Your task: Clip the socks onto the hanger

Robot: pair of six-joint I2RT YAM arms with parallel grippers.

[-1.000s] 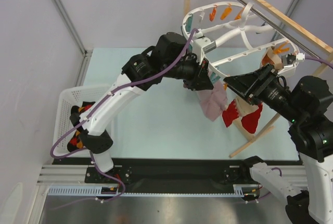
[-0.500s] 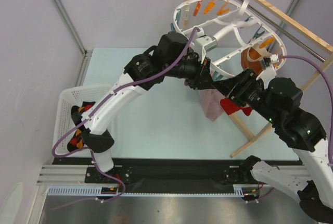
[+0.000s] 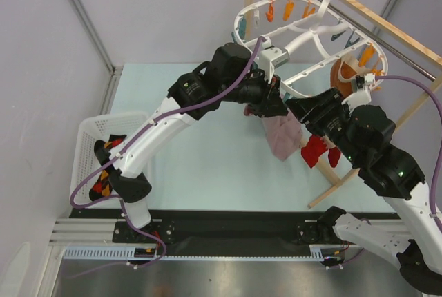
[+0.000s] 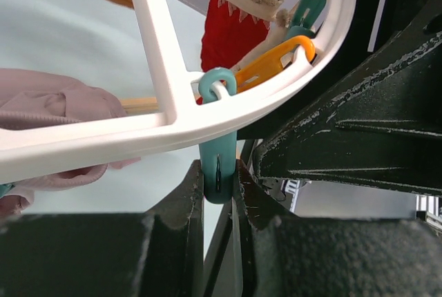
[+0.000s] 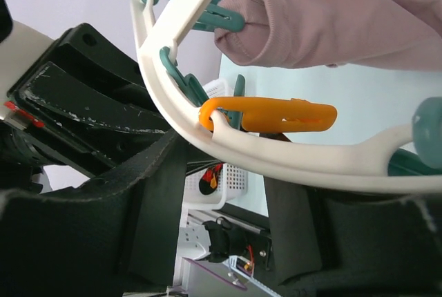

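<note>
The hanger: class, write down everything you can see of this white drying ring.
The hanger is a round white plastic ring with spokes, tilted above the table. Teal and orange clips dangle from its rim. The left tool pinches one teal clip under the rim; an orange clip hangs beside it. A pink cloth and a red item hang from it.

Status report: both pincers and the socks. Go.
Left pincer shut on teal clip. Right pincer open, straddling hanger rim by orange clip. Socks in basket, unclipped. Pink cloth hangs alongside.
</note>
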